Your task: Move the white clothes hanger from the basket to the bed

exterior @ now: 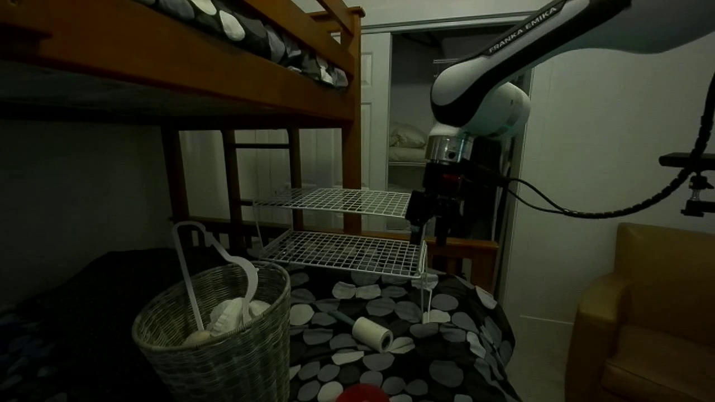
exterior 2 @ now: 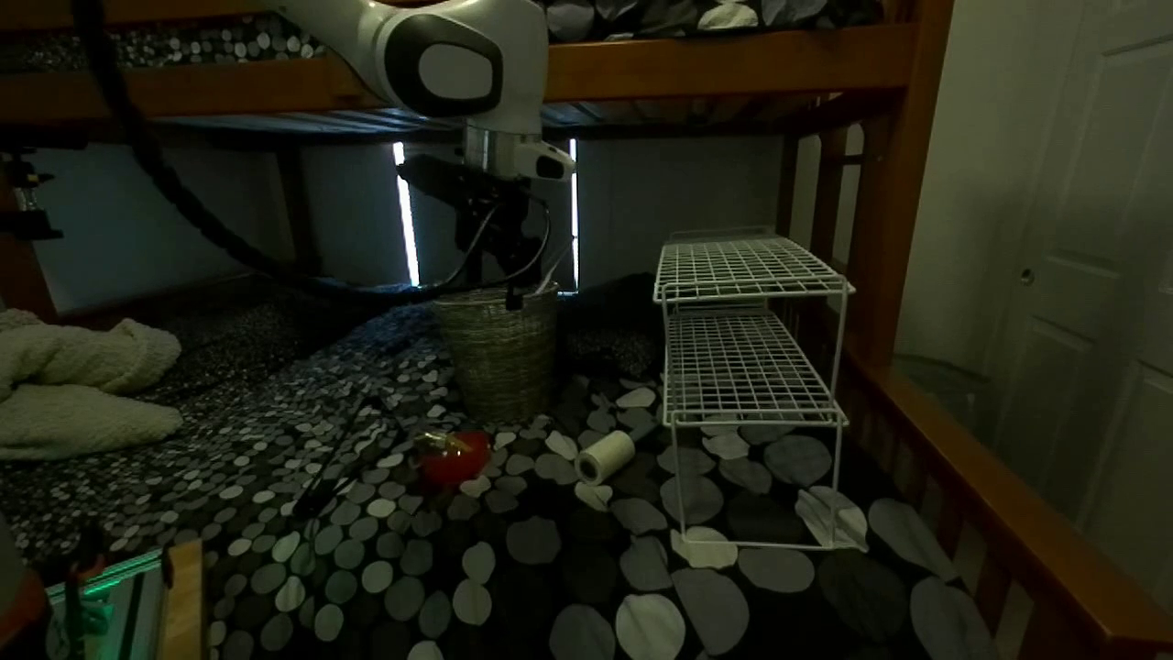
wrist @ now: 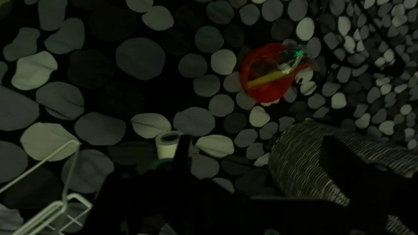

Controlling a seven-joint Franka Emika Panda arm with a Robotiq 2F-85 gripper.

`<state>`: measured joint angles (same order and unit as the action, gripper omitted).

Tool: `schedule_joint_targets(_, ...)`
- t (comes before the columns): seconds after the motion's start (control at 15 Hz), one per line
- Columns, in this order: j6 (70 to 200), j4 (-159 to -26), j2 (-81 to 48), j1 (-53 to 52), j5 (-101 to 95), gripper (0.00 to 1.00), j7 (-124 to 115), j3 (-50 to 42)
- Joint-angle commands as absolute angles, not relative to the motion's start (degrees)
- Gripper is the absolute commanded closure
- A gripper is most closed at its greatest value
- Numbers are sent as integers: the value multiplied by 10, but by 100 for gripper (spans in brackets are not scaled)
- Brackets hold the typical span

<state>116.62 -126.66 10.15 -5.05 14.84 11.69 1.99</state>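
Observation:
The white clothes hanger [exterior: 251, 276] stands tilted in the wicker basket [exterior: 223, 363], its upper part above the rim. A thin pale part of it shows behind the gripper in an exterior view [exterior 2: 551, 271]. It is not visible in the wrist view, where the basket's side [wrist: 300, 156] shows at lower right. The basket stands on the bed [exterior 2: 568, 550], on its dotted cover. My gripper [exterior: 428, 237] points down, open and empty, beside the wire rack and apart from the hanger. Its two dark fingers stand wide apart in the wrist view [wrist: 258, 140].
A white wire rack [exterior 2: 756, 295] stands on the bed. A lint roller [exterior 2: 605, 456] and a red bowl [exterior 2: 455, 458] with a wrapped item lie near the basket. The upper bunk's beam [exterior: 268, 89] runs overhead. A tan armchair [exterior: 642, 312] stands at the side.

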Motion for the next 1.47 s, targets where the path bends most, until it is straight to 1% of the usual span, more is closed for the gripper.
schedule_joint_targets(0.0, 1150, -1253, 97, -54, 144, 0, 121, 25)
schedule_joint_targets(0.13, 1142, -1240, 88, -57, 141, 0, 125, 30)
schedule_joint_targets(0.2, 1182, -1253, 94, -62, 106, 0, 174, 35)
schedule_joint_targets(0.53, 1126, -1234, 96, -62, 32, 0, 283, 32)
schedule_joint_targets(0.6, 1116, -1250, 116, -56, 17, 0, 320, 23)
schedule_joint_targets(0.87, 1090, -1204, 95, -47, -39, 0, 450, 1)
schedule_joint_targets(0.93, 1106, -1223, 101, -51, -15, 0, 397, 9)
schedule_joint_targets(1.4, 1105, -1217, 97, -50, -16, 0, 402, 10)
